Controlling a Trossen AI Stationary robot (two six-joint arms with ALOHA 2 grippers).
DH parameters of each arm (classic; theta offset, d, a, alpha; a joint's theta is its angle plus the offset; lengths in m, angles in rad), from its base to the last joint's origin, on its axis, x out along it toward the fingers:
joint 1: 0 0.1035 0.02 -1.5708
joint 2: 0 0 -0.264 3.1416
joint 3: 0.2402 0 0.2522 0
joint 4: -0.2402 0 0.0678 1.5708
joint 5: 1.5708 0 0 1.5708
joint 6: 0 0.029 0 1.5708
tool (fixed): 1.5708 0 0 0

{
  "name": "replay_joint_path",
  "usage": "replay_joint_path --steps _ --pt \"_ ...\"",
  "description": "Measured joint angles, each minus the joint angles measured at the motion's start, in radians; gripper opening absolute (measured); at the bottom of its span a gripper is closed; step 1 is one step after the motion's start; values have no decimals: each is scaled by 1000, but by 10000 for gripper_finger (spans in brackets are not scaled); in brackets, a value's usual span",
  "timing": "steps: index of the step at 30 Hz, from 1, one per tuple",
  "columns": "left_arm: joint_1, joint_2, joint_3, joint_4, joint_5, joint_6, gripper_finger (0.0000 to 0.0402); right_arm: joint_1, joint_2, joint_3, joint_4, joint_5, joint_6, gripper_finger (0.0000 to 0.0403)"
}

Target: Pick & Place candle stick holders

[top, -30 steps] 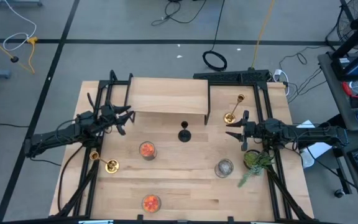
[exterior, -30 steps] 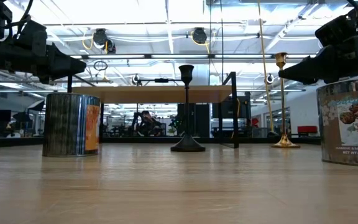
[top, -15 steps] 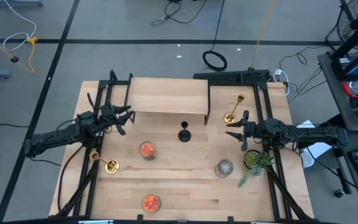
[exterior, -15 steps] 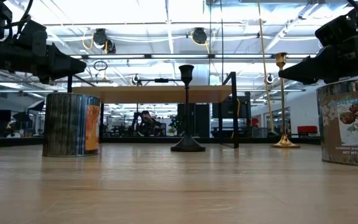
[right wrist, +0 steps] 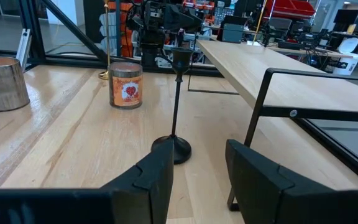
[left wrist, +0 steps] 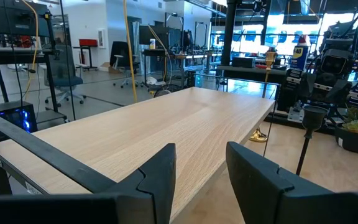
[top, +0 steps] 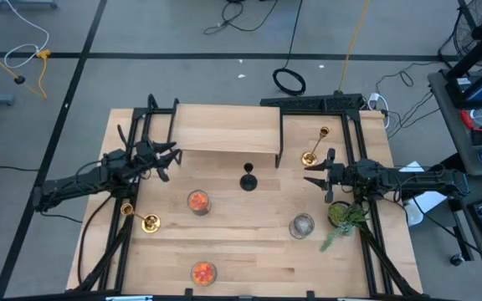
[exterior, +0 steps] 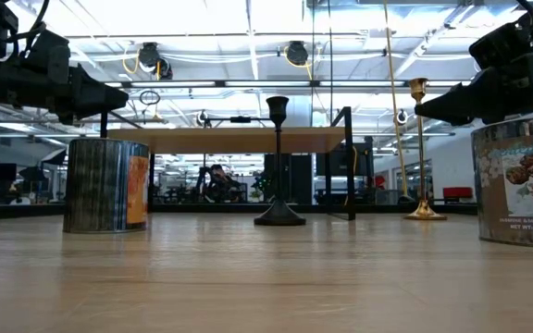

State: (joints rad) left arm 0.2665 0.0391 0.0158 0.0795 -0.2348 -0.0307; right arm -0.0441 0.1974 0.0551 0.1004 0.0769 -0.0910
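A matte black candle stick holder (top: 248,180) stands on its round base mid-table, in front of a raised wooden shelf (top: 228,130); it also shows in the right wrist view (right wrist: 174,124). One gold holder (top: 311,156) stands at the far right, another (top: 147,222) at the near left. My left gripper (top: 171,159) is open and empty above the table by the shelf's left end. My right gripper (top: 315,173) is open and empty near the far-right gold holder, facing the black one.
Two candle tins with orange tops (top: 197,201) (top: 203,272), a silver tin (top: 302,225) and a small green plant (top: 344,216) stand on the table. The shelf's black metal legs (right wrist: 257,112) stand near the black holder.
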Motion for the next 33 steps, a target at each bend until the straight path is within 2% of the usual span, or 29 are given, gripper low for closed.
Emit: replay_joint_path --steps 13,17,28,33 --pt "1 0 0 3 -2 1 150 0 0 0 1 0 2 141" --pt "1 0 0 27 -4 54 150 0 0 0 2 0 61 141" --pt "1 0 0 28 -2 43 150 0 0 0 90 7 44 141" --pt "0 0 0 35 43 -2 150 0 0 0 232 160 20 141"
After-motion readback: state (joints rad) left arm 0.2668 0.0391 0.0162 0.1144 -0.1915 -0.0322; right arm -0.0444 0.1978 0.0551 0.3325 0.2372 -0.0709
